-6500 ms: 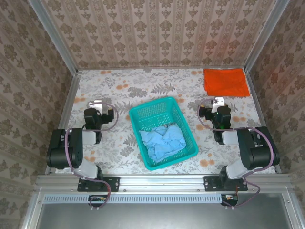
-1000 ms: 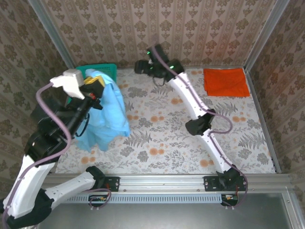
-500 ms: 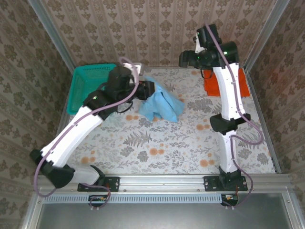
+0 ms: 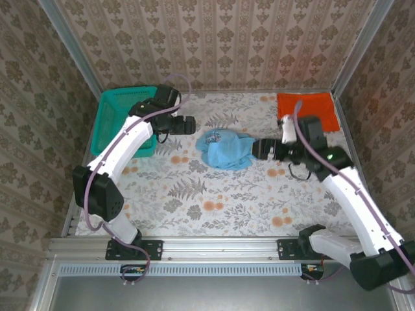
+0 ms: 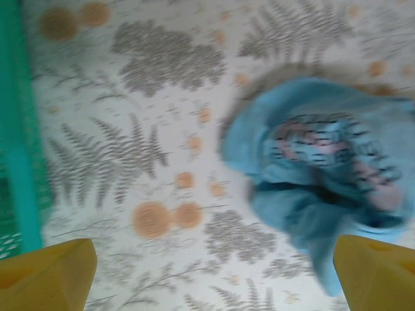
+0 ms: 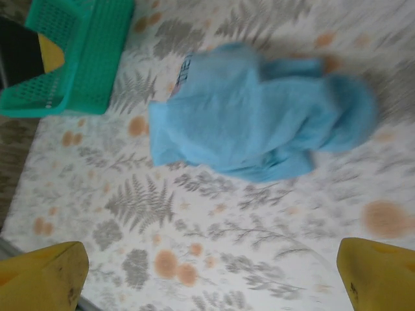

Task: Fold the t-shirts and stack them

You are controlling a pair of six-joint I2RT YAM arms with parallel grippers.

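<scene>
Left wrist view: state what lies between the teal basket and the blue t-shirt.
Only bare floral tabletop lies between the basket and the blue t-shirt, seen in the left wrist view.

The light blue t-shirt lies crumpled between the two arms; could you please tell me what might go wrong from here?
1. The light blue t-shirt is a bunched heap, so a grasp may pinch several layers and fail to spread it flat.
2. The right gripper sits well above the heap's edge and could shove it instead of grasping.
</scene>
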